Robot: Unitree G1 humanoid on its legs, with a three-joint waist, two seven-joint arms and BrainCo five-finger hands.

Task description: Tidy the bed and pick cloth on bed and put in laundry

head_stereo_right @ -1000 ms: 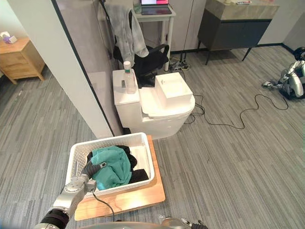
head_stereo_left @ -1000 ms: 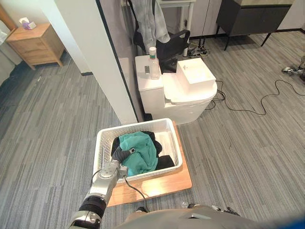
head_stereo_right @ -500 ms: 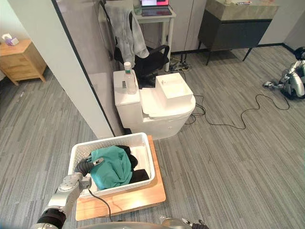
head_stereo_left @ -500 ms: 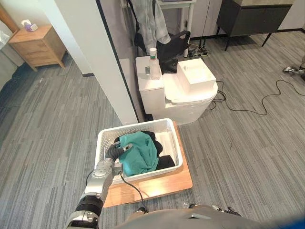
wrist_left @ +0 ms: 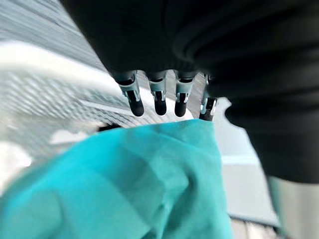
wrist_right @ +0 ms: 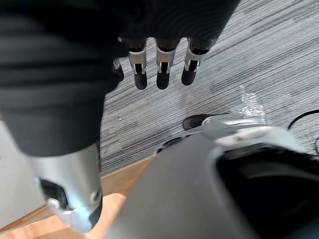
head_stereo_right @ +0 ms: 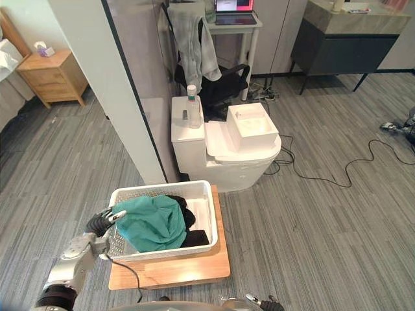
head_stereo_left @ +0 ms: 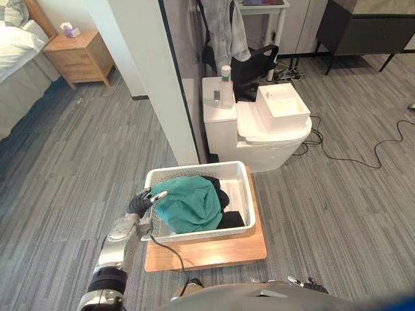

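Where one basket (head_stereo_left: 194, 168) sits, one teal cloth (head_stereo_left: 188, 204) inside; left robot hand (head_stereo_left: 139, 204) alongside

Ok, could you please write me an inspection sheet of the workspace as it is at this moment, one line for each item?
Surface: grey carpet floor; a small wooden table stands on it.
Job's things: white laundry basket on the table holds the teal cloth, which lies over a dark cloth; bed corner at far left.
Clutter: bottle and white box on the toilet.
Hands: left hand open at the basket's left rim, beside the teal cloth, contact unclear; right hand open over the floor, holding nothing.
Cables: black cable on the floor right of the toilet.
Surroundings: nightstand, chair.
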